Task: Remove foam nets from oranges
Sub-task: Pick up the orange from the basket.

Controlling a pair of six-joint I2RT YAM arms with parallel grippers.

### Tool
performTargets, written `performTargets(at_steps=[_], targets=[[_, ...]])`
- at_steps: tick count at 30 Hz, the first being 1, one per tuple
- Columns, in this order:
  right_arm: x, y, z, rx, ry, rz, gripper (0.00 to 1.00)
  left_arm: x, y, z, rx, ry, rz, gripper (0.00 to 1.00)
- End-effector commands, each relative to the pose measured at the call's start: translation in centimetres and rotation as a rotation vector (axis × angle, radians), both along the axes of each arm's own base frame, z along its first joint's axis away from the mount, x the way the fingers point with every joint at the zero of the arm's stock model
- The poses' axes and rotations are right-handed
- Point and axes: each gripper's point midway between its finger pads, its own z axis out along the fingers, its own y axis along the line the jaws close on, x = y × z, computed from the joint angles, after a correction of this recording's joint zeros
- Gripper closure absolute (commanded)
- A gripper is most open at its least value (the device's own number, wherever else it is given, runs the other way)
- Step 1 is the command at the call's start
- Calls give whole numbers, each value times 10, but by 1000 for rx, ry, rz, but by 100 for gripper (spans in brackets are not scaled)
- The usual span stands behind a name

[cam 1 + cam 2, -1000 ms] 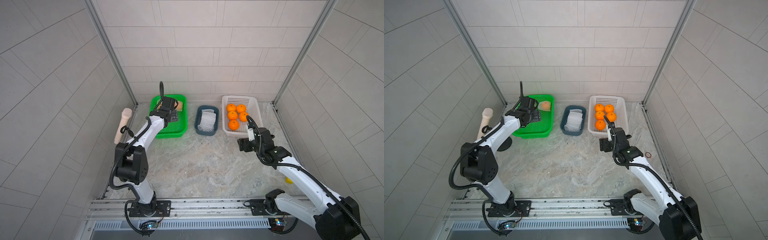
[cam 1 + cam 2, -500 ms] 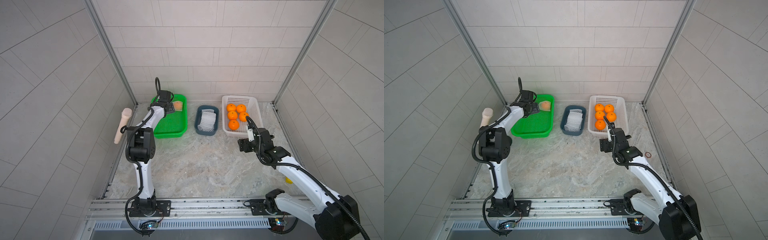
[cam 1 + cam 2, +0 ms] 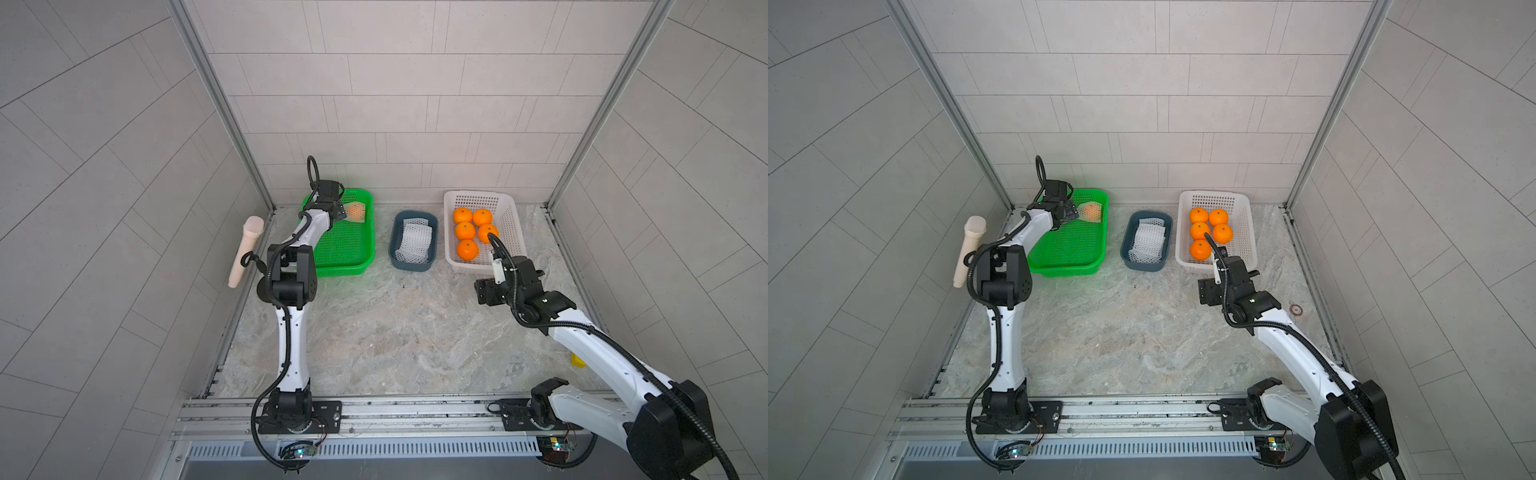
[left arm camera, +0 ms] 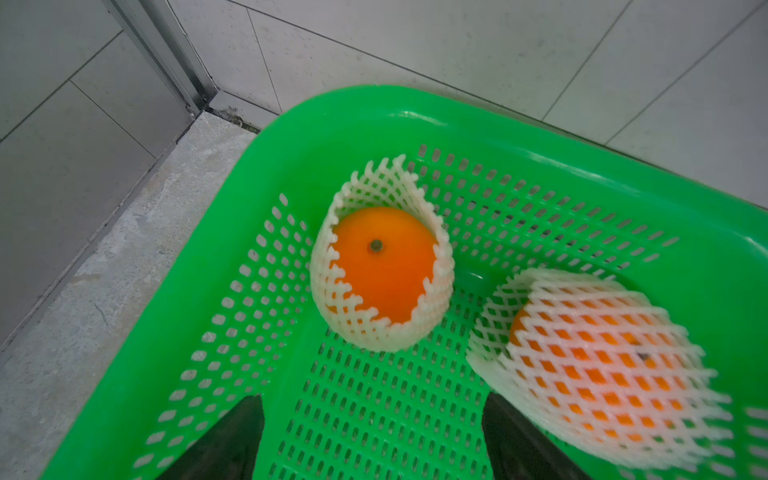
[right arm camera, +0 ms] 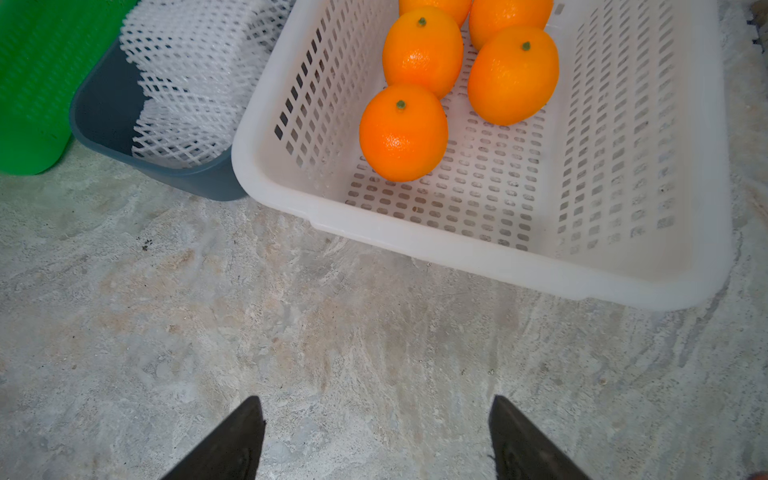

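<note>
Two oranges sit in foam nets at the far end of the green basket [image 4: 374, 108]. One orange [image 4: 382, 266] shows its stem through the open top of its net [image 4: 374, 328]. The other netted orange [image 4: 602, 374] lies below and ahead of one finger of my left gripper [image 4: 372, 399], which is open and empty above the basket. In both top views the left gripper [image 3: 337, 212] is beside a netted orange [image 3: 355, 211]. Several bare oranges [image 3: 468, 249] lie in the white basket [image 5: 457, 249]. My right gripper [image 5: 375, 399] is open over the table before it.
A blue bin [image 3: 392, 249] holding limp foam nets [image 3: 413, 241] stands between the green basket [image 3: 345, 266] and the white basket [image 3: 515, 232]. A beige cylinder [image 3: 245, 249] leans on the left wall. A small yellow object [image 3: 578, 360] lies by the right wall.
The left arm has folded upright and carried its gripper towards the far left corner of the green basket. The right arm has moved only slightly.
</note>
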Motion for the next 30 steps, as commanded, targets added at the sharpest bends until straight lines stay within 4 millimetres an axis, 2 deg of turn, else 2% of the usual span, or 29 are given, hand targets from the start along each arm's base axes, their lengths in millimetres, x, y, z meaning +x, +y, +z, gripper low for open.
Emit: performTargets(at_steps=[1,17,30], targets=[[4,-1,1,-14,-14,-3,14,15,11,9,-14,-66,36,12],[7,-1,-8,-28,10,-2,14,48,16,-20,-36,-83,32,8],[8,-1,-11,-33,17,-1,14,52,23,-38,-4,-54,57,7]])
